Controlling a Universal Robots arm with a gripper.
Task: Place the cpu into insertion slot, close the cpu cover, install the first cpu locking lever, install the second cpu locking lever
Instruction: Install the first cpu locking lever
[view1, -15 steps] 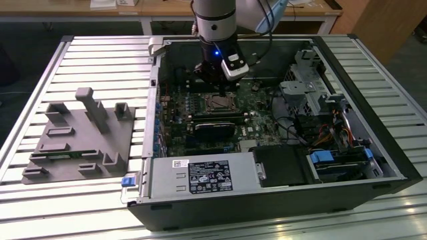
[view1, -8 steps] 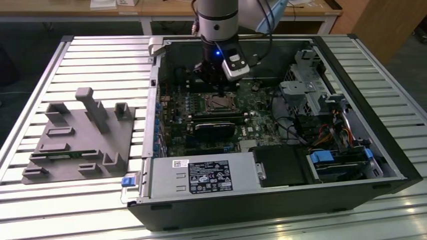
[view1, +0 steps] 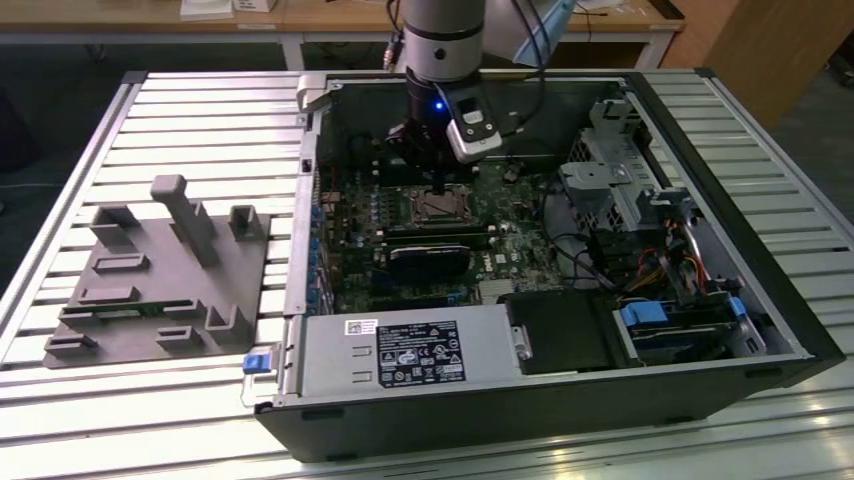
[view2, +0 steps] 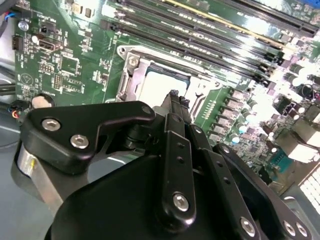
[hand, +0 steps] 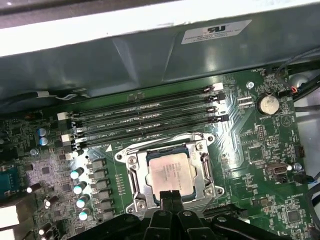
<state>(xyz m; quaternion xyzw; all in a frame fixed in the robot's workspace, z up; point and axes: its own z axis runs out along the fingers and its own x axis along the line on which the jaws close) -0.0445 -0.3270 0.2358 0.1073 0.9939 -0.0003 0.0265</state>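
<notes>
while the gripper (hand: 171, 196) hovers just over the insertion slot (hand: 131, 172) with fingers pressed together on nothing, the cpu (hand: 170, 171) lies in the slot; the cpu cover (hand: 206, 165) frames it.

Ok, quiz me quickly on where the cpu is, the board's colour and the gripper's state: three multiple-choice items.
1. The cpu lies:
A. on the grey fixture beside the case
B. in the insertion slot
C. between the gripper's fingers

2. The circuit board is:
A. green
B. blue
C. red

3. The gripper is:
A. wide open
B. shut on the cpu
C. shut, holding nothing

Key:
1 B: in the first wrist view the cpu shows its silvery face inside the insertion slot.
2 A: the circuit board around the slot is green.
3 C: the gripper has its tips together at the slot's edge, with the chip lying apart from them.
</notes>
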